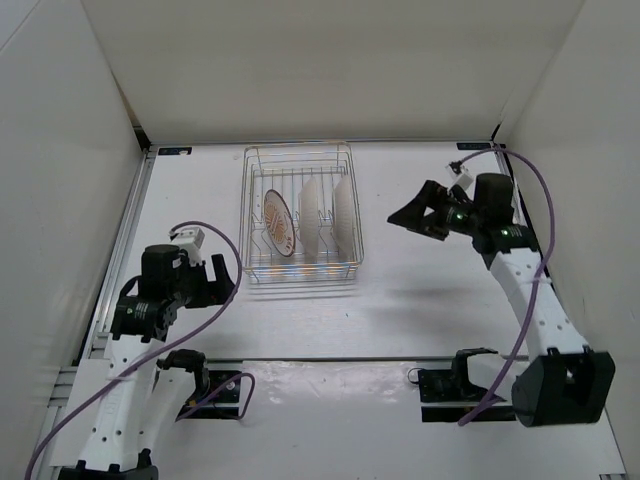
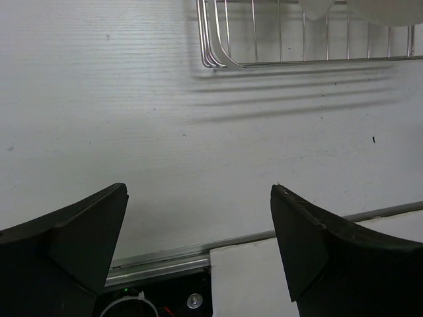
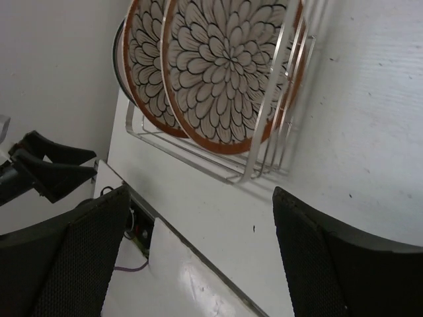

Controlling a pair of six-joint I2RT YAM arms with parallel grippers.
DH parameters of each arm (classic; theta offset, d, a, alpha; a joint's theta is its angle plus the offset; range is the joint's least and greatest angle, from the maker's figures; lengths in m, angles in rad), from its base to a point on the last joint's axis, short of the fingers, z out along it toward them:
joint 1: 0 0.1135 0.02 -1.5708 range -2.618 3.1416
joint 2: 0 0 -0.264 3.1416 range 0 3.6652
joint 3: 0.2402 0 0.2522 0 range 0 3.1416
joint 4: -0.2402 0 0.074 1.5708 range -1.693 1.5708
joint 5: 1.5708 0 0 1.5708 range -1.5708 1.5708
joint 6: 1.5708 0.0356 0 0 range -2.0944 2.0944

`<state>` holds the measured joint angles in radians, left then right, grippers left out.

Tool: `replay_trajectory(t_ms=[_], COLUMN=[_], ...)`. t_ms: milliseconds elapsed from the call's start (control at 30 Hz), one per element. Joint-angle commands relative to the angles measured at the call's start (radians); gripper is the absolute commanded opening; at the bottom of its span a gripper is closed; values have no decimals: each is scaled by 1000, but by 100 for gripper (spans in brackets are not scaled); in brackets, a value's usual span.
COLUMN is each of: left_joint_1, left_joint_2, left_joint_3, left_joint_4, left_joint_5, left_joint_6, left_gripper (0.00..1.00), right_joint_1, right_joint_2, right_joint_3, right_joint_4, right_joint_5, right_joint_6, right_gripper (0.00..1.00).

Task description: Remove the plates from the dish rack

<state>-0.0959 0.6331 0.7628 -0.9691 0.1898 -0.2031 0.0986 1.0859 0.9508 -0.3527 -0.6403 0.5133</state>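
1. The dish rack (image 1: 246, 215) is seen standing on the white bench (image 1: 420, 300), toward the far middle, between the two arms.
2. Three plates (image 1: 310, 212) are held upright on edge inside the rack, set side by side in a row from left to right.
3. In the top view, the brown-orange patterned face of the leftmost plate (image 1: 279, 222) is shown. The other two are seen mostly as white undersides and edges.
4. In the right wrist view, petal-patterned faces with orange rims are seen on two plates through the side of the rack. A third is largely hidden behind them.
5. The left hand (image 1: 228, 281) is held well above the near-left part of the bench, close to the rack. Its fingers are spread apart and nothing is gripped between them. Only the rack's near side and the lower edges of plates are caught at the top of the left wrist view.
6. The right hand (image 3: 201, 193) is raised to the right of the rack and pointed toward it, without touching it. Its fingers are spread wide, and nothing is held.
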Motion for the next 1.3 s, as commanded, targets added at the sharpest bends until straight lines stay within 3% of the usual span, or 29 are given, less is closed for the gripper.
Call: replay_trajectory(t_ms=[0, 133, 267, 433, 600, 833, 1100, 1200, 1267], left_joint_1=[-2, -4, -2, -2, -2, -4, -5, -2, -2], left_joint_2=[-18, -52, -27, -3, -21, -15, -15, -15, -15], left_joint_3=[20, 1, 7, 10, 6, 4, 6, 6, 6], left_joint_4=[-26, -17, -20, -25, -23, -25, -26, -25, -25], left_joint_5=[-39, -55, -33, -20, -42, -41, -46, -47, -47], left_joint_6=[4, -7, -4, -1, -2, -4, -2, -4, -2], left_gripper=[100, 100, 100, 100, 100, 100, 100, 100, 100], right_joint_1=[47, 143, 203, 233, 253, 283, 299, 297, 297], right_joint_2=[112, 215, 345, 436, 537, 624, 680, 697, 701], right_joint_3=[104, 221, 382, 417, 509, 548, 600, 635, 661], right_joint_4=[156, 158, 36, -9, -74, -38, -40, -51, -63], right_joint_5=[-113, -46, 16, 115, 125, 111, 96, 79, 73], right_joint_6=[34, -68, -140, -188, -208, -196, -179, -171, -162], right_gripper=[89, 86, 74, 70, 63, 56, 34, 15, 8])
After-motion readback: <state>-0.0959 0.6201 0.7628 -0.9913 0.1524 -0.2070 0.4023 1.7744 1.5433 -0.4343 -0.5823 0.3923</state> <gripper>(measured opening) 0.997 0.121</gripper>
